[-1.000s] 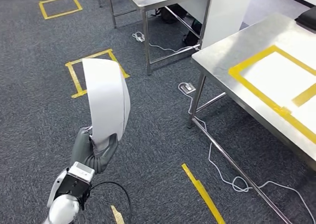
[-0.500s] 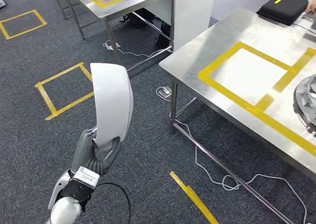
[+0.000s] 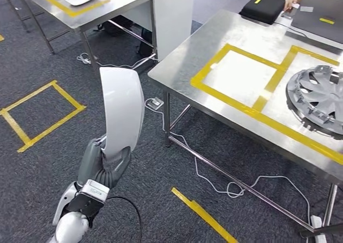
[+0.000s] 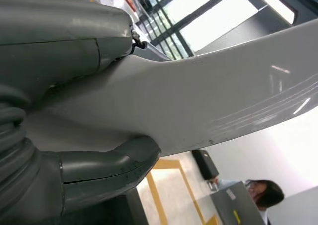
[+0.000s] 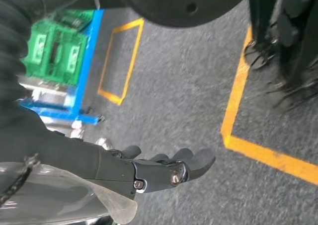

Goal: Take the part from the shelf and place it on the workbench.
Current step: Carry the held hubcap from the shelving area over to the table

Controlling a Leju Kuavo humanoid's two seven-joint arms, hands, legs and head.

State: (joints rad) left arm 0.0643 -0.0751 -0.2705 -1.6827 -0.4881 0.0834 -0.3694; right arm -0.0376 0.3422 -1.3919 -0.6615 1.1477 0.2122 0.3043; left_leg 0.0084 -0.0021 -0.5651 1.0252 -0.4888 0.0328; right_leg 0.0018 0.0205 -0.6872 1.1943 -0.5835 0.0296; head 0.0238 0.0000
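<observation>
Fingers of the left hand pinch the bottom edge of the white curved panel, which stands up tall above them. It looks light, stiff and slippery, so hold the edge tight. Right hand hangs with fingers apart. Workbench waits nearby.

Left hand grips the white part; person beyond
</observation>
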